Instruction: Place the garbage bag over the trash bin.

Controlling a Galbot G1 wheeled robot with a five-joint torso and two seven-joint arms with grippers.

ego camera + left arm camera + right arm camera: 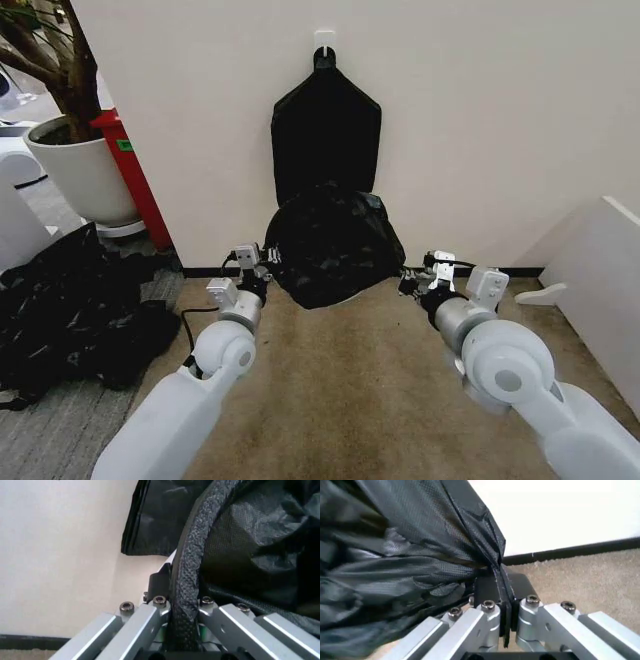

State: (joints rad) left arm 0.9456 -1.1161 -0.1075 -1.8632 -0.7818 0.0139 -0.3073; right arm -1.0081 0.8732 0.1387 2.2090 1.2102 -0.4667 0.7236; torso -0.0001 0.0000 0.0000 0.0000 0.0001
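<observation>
On the far left I see a big black plastic heap (75, 305) lying on the floor, well apart from the work. My left gripper (262, 268) is clamped on the left edge of the thin glossy black garbage bag (330, 245); in the left wrist view the jaws pinch a rolled, textured band of film (187, 577), I judge so the mouth stays stretched. The bag sits low against the far wall, draped over something round, presumably the cream-white trash bin, of which I make out just a pale sliver (345, 298) under the bag's near edge (too little to be sure). Above it a flat black bundle (326, 128) hangs from a wall hook. My right gripper (412, 280) is closed on the bag's right edge (495, 570), pulling the film taut from that side.
</observation>
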